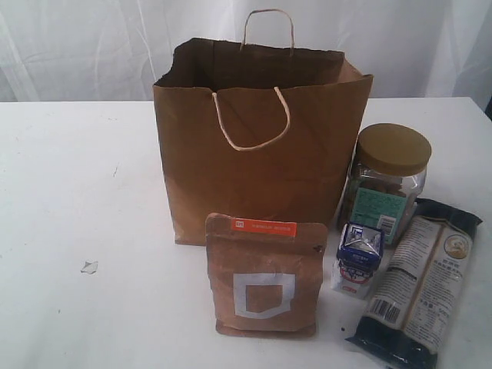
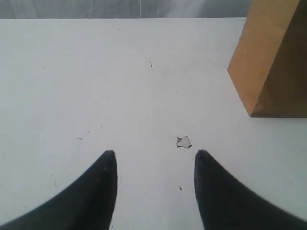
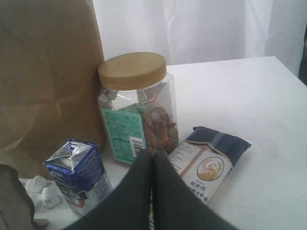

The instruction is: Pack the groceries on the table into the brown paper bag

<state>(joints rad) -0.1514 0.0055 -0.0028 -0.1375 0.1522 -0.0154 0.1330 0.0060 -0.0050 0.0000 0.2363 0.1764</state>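
The tall brown paper bag [image 1: 257, 138] stands open on the white table [image 1: 69, 200], and its corner [image 2: 271, 57] also shows in the left wrist view. In front of it stands the kraft pouch with orange label [image 1: 264, 275]. To the right are the gold-lidded jar [image 1: 387, 181] [image 3: 136, 108], the blue-white carton [image 1: 358, 257] [image 3: 76, 175] and the dark noodle packet [image 1: 421, 280] [image 3: 208, 160]. My left gripper [image 2: 154, 155] is open above bare table. My right gripper [image 3: 152, 155] is shut, empty, above the packet's near end. The can and the bottle are out of view. Neither gripper shows in the exterior view.
A small white scrap [image 1: 90, 267] [image 2: 183, 142] lies on the table left of the bag, just ahead of my left fingertips. White crumpled scraps [image 3: 41, 189] lie by the carton. A white curtain [image 1: 77, 46] hangs behind the table.
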